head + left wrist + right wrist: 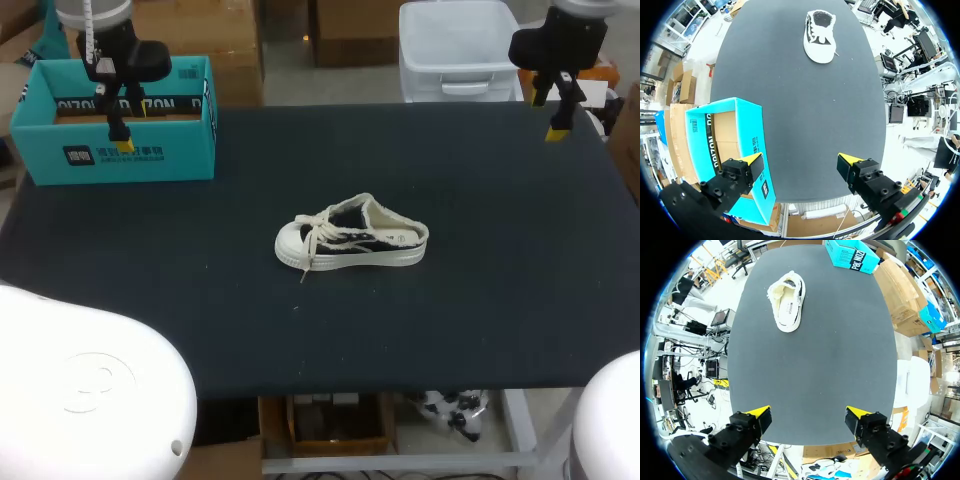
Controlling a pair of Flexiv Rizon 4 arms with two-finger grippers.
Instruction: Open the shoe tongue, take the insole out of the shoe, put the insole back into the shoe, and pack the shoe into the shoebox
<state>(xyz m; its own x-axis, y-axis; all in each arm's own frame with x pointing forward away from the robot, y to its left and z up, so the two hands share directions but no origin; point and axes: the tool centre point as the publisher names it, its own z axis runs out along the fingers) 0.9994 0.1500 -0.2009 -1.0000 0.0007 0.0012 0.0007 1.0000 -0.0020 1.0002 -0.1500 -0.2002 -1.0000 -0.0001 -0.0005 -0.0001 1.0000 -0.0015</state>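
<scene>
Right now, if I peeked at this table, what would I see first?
A white and black shoe lies alone in the middle of the dark table. A bright teal shoebox stands open at the far left corner. The left gripper hangs open by it, the right gripper open at the far right corner.

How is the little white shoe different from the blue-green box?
The white-and-black canvas shoe is smaller than the teal cardboard shoebox. The shoe lies mid-table; the shoebox stands at the far left corner. The shoe is rounded, the shoebox square-edged. Both sit on the black table.
</scene>
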